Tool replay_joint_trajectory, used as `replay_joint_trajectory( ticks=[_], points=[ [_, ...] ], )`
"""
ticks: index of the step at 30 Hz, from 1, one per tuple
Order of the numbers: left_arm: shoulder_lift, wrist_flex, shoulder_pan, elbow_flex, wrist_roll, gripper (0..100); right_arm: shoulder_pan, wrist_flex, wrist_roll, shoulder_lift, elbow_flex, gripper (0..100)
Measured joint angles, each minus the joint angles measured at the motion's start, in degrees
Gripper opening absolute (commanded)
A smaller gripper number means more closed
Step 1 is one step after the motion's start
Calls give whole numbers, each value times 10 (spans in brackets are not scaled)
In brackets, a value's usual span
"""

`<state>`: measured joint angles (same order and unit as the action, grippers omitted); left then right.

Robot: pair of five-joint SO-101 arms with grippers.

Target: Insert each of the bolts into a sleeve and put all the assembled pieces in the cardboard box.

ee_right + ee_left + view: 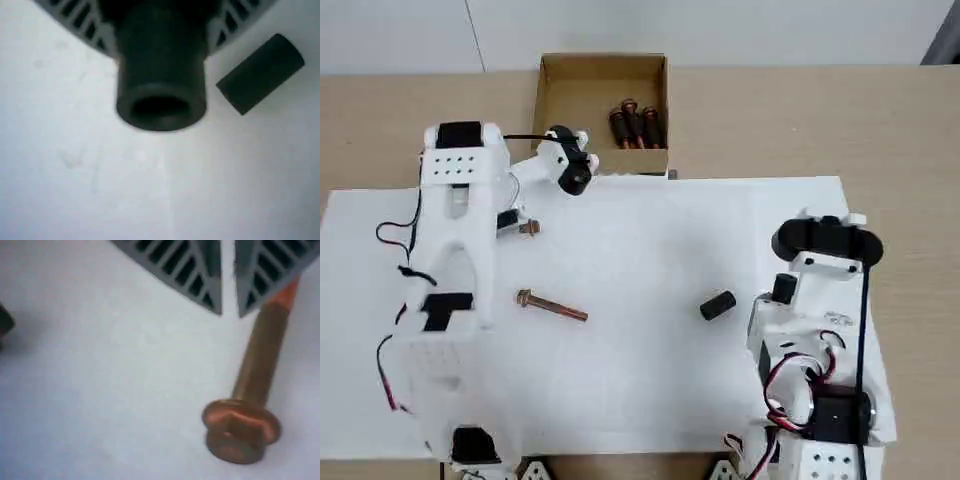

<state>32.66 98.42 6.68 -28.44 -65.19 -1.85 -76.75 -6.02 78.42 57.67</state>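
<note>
Hanging left claw (228, 310) low over the surface (650, 230), fingers nearly pressed together, gripping nothing, tips just beside shaft end of bolt (255, 375). Lying loose mid-surface, second bolt (552, 306). Sitting in box (552, 100) at far edge, three pieces (637, 125). Resting near right arm, loose sleeve (717, 305). Pinching sleeve (161, 95) in right claw (161, 45), bore facing the wrist camera.

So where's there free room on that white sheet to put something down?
The middle of the white sheet, between the lying bolt and the loose sleeve, is bare, as is the near strip between the arm bases. The cardboard box has room beside its three assembled pieces. It is crowded beside the left arm.
</note>
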Motion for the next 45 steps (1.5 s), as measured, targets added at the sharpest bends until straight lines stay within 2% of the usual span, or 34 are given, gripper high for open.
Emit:
replay_joint_trajectory(
  ticks=[6,21,28,34,37,45],
  points=[
    [40,3,-1,-62,-22,75,0,0,0,0,0,2],
    [43,3,-18,-40,-63,77,0,0,0,0,0,2],
    [100,4,-18,-51,-70,77,0,0,0,0,0,2],
    [145,10,-18,-96,-71,67,0,0,0,0,0,2],
    [157,11,-18,-113,-71,6,0,0,0,0,0,2],
    [163,13,-18,-141,-71,6,0,0,0,0,0,2]
  ],
)
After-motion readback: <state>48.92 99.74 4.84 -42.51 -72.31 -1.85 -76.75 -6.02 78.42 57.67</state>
